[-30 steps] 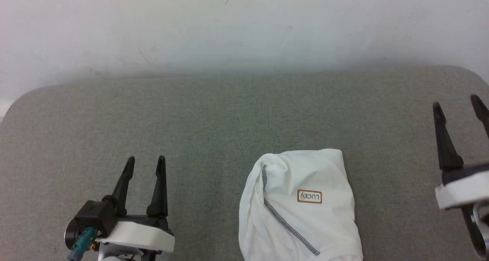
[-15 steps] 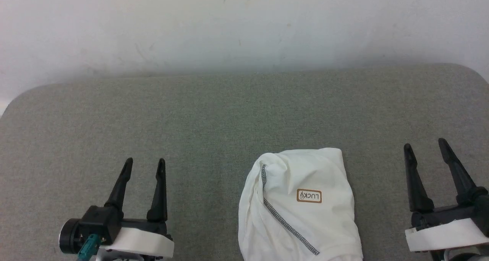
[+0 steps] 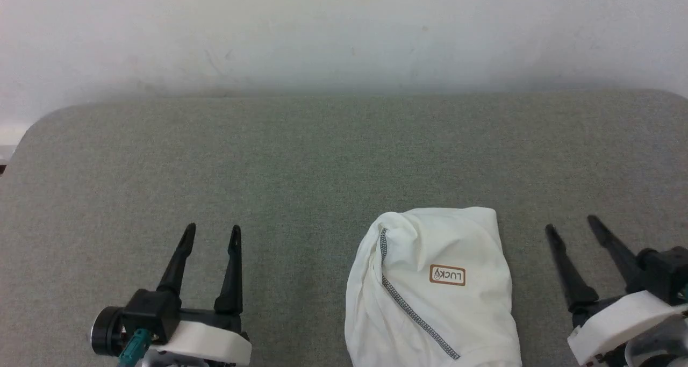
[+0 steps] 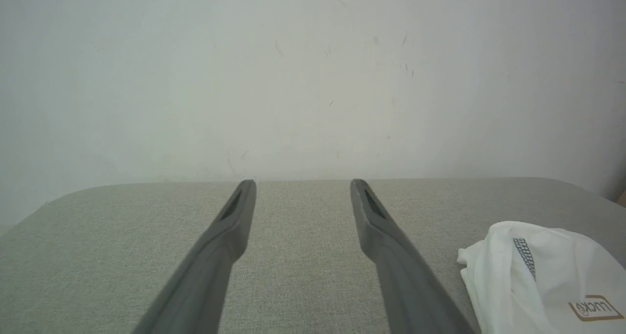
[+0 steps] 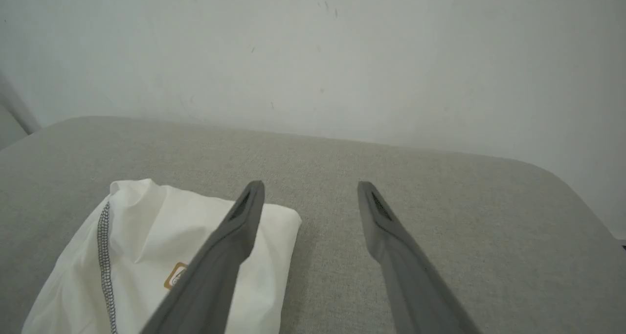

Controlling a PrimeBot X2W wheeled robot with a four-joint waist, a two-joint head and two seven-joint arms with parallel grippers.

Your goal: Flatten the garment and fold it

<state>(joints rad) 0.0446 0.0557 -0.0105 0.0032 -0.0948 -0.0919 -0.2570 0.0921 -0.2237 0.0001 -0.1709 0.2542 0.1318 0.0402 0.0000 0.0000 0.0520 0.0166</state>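
Head view: the garment (image 3: pixel 432 297) lies as a compact, rumpled bundle on the grey pad (image 3: pixel 322 157), at the near edge and right of centre.
Garment detail: dark stitching (image 3: pixel 414 316) runs slantwise across it, and a brown-rimmed patch (image 3: pixel 447 275) faces up.
Left gripper (image 3: pixel 212 230): fingers spread, holding nothing, well off to the garment's left.
Right gripper (image 3: pixel 570 223): fingers apart, empty, near the garment's right edge and clear of the cloth.
Behind: a pale wall (image 3: pixel 344 28) rises past the pad's far edge.
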